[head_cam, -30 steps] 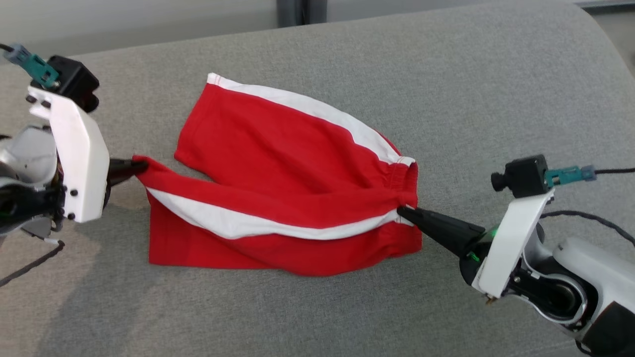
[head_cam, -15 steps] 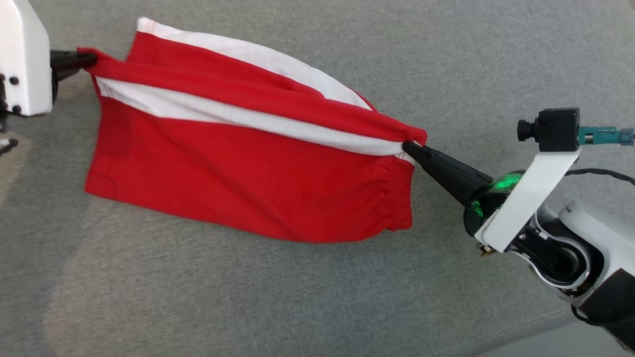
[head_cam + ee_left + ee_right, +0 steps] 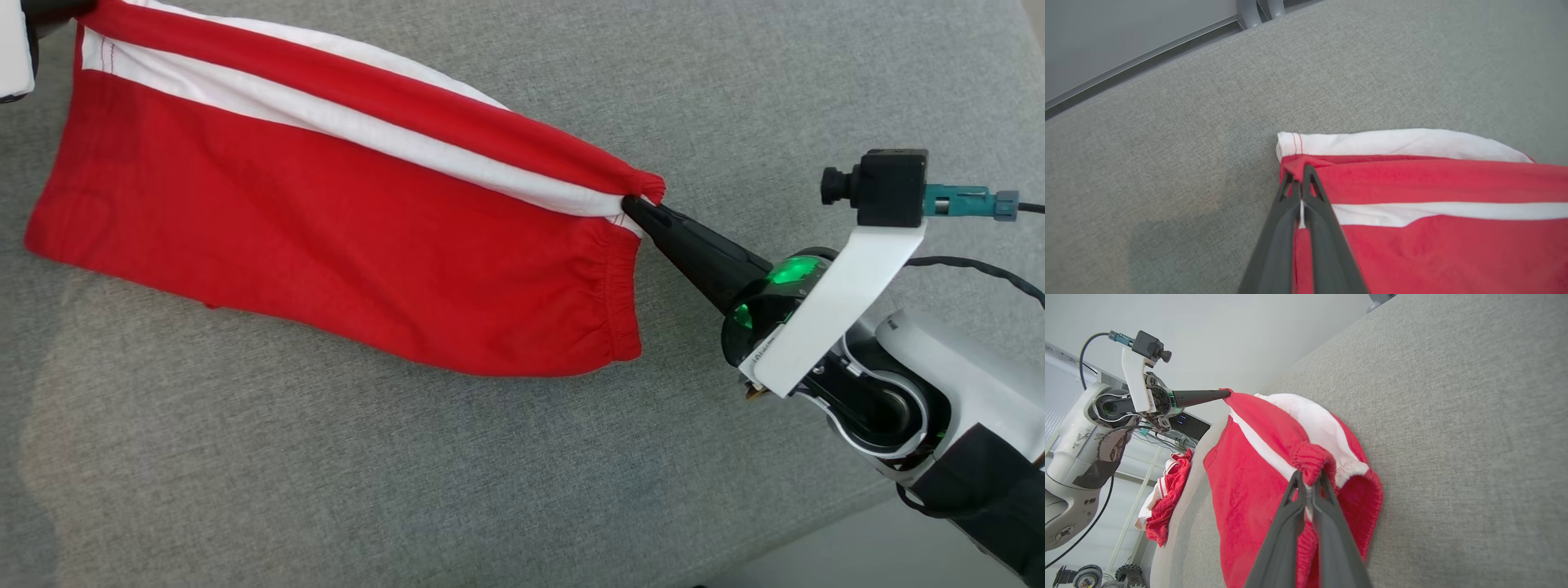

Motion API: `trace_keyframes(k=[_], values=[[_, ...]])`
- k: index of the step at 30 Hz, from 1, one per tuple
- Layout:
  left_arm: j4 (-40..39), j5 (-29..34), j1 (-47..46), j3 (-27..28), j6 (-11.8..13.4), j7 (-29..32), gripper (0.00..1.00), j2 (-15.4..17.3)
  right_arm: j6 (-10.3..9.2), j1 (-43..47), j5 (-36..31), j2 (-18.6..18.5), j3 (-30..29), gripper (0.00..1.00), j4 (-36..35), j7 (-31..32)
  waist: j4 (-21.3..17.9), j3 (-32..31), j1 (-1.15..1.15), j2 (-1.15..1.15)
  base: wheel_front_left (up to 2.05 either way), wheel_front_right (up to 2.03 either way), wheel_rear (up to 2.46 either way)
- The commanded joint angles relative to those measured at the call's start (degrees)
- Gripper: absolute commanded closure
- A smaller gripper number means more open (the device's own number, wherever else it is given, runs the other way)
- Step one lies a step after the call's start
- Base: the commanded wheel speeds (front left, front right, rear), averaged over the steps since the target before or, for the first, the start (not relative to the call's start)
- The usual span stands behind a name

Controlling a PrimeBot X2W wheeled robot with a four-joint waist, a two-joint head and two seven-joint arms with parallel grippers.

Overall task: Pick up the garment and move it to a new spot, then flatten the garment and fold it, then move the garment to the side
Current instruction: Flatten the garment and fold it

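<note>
The left gripper (image 3: 1300, 181) and right gripper (image 3: 635, 208) clench opposite ends of red white-striped fabric shorts (image 3: 326, 229) mid-move; lowering them flat likely follows.

Left gripper (image 3: 72, 8) clipped by the head view's top-left corner, red shorts (image 3: 326, 212) running off that top edge, clothes pile (image 3: 1167, 490) half hidden behind the grey cushion (image 3: 1453, 416) in the right wrist view

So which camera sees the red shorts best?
The head view: the red shorts stretch out almost whole, from the leg hem to the waistband in the right gripper. The left wrist view shows the hem corner that the left gripper pinches; the right wrist view, the bunched waistband close up.
</note>
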Motion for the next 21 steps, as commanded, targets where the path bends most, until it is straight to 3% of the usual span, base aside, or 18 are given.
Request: trace_keyframes(k=[1,7,9,10,11,12,13,21], values=[[1.1,0.4,-0.9,0.0,-0.5,-0.3,1.00,0.2,0.02,-0.7,-0.4,0.3,0.1,1.00,0.4,-0.6,-0.6,0.5,0.00,0.00,0.00,0.00,0.00],[4.4,0.7,-1.6,-0.4,-2.0,-1.1,1.00,-1.3,0.02,-1.4,-0.5,0.8,0.9,1.00,1.2,-1.4,-1.1,1.1,0.00,0.00,0.00,0.00,0.00],[5.3,0.8,-1.8,-0.4,-2.5,-1.8,0.66,-1.9,0.02,-1.9,-0.6,1.0,1.1,1.00,1.6,-1.7,-1.0,1.1,0.00,0.00,0.00,0.00,0.00],[5.8,0.9,-1.9,-0.4,-2.9,-1.9,0.32,-2.2,0.02,-2.1,-0.5,1.1,1.2,0.96,1.8,-1.9,-0.9,1.1,0.00,0.00,0.00,0.00,0.00],[6.1,0.8,-1.9,-0.5,-3.1,-2.1,0.00,-2.6,0.02,-2.1,-0.6,1.1,1.3,0.76,2.0,-1.9,-0.8,1.0,0.00,0.00,0.00,0.00,0.00],[6.5,0.7,-2.0,-0.5,-3.3,-2.4,0.00,-3.0,0.02,-2.1,-0.6,1.1,1.5,0.42,2.4,-2.0,-0.7,0.9,0.00,0.00,0.00,0.00,0.00],[6.8,0.8,-2.0,-0.6,-3.7,-2.6,0.00,-3.2,0.01,-2.0,-0.6,1.0,1.7,0.00,2.7,-2.1,-0.5,0.6,0.00,0.00,0.00,0.00,0.00],[8.9,0.1,0.2,-0.8,-5.7,-5.4,0.00,-4.3,0.02,-1.2,0.1,0.2,2.3,0.00,5.0,-3.1,0.8,-2.8,0.00,0.00,0.00,0.00,0.00]])
